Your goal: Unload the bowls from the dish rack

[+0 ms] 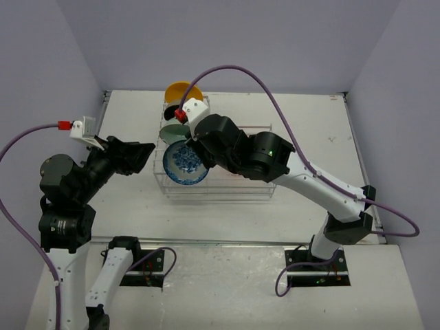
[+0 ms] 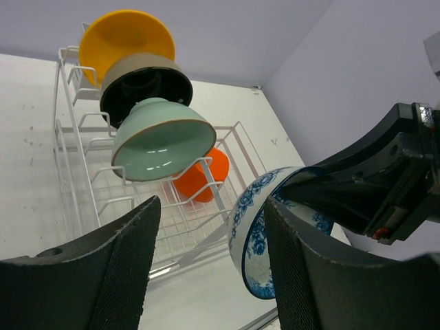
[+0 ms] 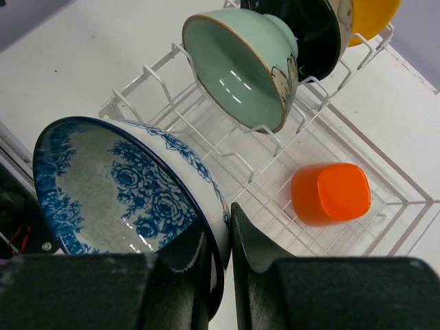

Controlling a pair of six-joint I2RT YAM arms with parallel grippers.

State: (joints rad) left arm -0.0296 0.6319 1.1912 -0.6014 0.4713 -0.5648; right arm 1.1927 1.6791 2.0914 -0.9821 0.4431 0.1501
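The right gripper (image 3: 218, 237) was clamped on the rim of the blue-and-white patterned ceramic bowl (image 3: 117, 182), holding it tilted over the near end of the white wire dish rack (image 3: 275, 206). The left gripper (image 2: 213, 206) sat just beside it, jaws apart and empty. A round yellow bowl (image 2: 124, 38), a black bowl (image 2: 148, 82) and a pale mint green bowl (image 2: 161, 141) stood in the slots. A small orange-red bowl (image 2: 199, 179) lay in the basket. The thin rim pinch looked liable to slip, which would drop the bowl onto the wires. A swing could knock the mint bowl.

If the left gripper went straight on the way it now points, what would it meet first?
Probably the blue-and-white bowl, gripped by the right gripper; the open left gripper points at its side, with the dish rack beyond. Depth is unclear.
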